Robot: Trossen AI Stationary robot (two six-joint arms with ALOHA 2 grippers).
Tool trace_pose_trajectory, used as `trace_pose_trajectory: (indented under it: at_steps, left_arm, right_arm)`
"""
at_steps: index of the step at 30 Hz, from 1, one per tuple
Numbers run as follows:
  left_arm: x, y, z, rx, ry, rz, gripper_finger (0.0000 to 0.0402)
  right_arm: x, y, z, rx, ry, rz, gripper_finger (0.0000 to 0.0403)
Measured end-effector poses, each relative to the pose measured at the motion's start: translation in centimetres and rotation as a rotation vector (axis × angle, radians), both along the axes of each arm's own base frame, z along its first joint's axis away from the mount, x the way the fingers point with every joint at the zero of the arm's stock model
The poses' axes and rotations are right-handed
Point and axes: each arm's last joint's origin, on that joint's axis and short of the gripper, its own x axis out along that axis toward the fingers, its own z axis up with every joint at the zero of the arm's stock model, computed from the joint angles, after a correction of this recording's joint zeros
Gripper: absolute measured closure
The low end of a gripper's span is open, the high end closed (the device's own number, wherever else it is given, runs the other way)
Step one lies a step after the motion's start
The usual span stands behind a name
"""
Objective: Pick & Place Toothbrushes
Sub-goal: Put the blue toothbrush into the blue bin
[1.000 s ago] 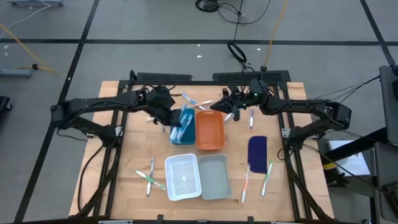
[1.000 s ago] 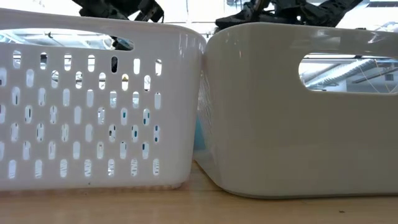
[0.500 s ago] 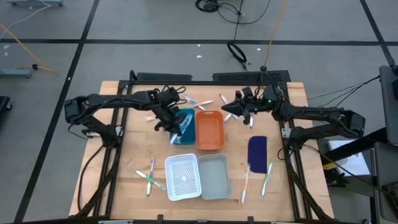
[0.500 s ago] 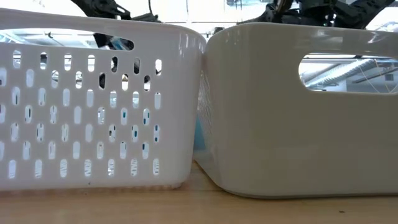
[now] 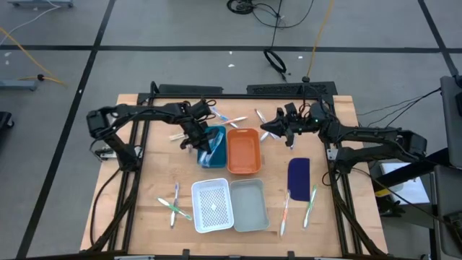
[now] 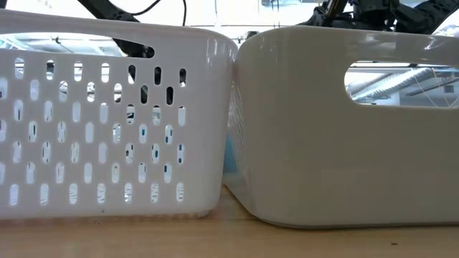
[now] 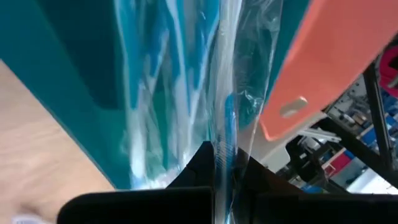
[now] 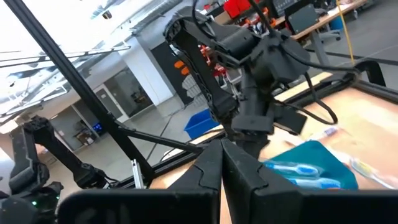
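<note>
- The left pincer (image 5: pixel 198 137) hangs over the teal tray (image 5: pixel 216 137) near the far middle of the wooden surface (image 5: pixel 144 180). It is clenched on a wrapped toothbrush (image 7: pixel 225 118), which points down into that tray.
- More wrapped toothbrushes (image 5: pixel 209 149) lie in the teal tray, just beside the orange tray (image 5: pixel 244 152).
- The right pincer (image 5: pixel 268 131) hovers past the orange tray's far right corner, fingers clenched together with nothing seen between them.
- Loose toothbrushes lie on the surface: a few at the far edge (image 5: pixel 229 119), a pair (image 5: pixel 174 204) left of the white slotted basket (image 5: pixel 214 206), and two (image 5: pixel 297 206) right of the grey basket (image 5: pixel 250 204), near the dark blue flat piece (image 5: pixel 299 175).
</note>
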Motion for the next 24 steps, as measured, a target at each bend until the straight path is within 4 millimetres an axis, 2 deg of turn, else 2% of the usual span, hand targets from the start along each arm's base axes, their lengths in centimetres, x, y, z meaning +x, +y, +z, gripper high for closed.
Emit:
trace_pose_trajectory:
  at_steps: [5,18,24]
  left_arm:
    - [0.0,0.6,-0.6,0.010,0.019,0.018,0.0395]
    - [0.2,1.0,-0.6,0.048,-0.003,0.040,0.0394]
    - [0.0,1.7,-0.6,0.067,0.002,0.069,0.0363]
  right_arm:
    - [0.0,0.0,0.1,-0.006,-0.013,0.002,0.0402]
    - [0.0,0.0,0.1,-0.006,-0.013,0.003,0.0402]
    - [0.0,0.0,0.1,-0.005,-0.013,0.003,0.0403]
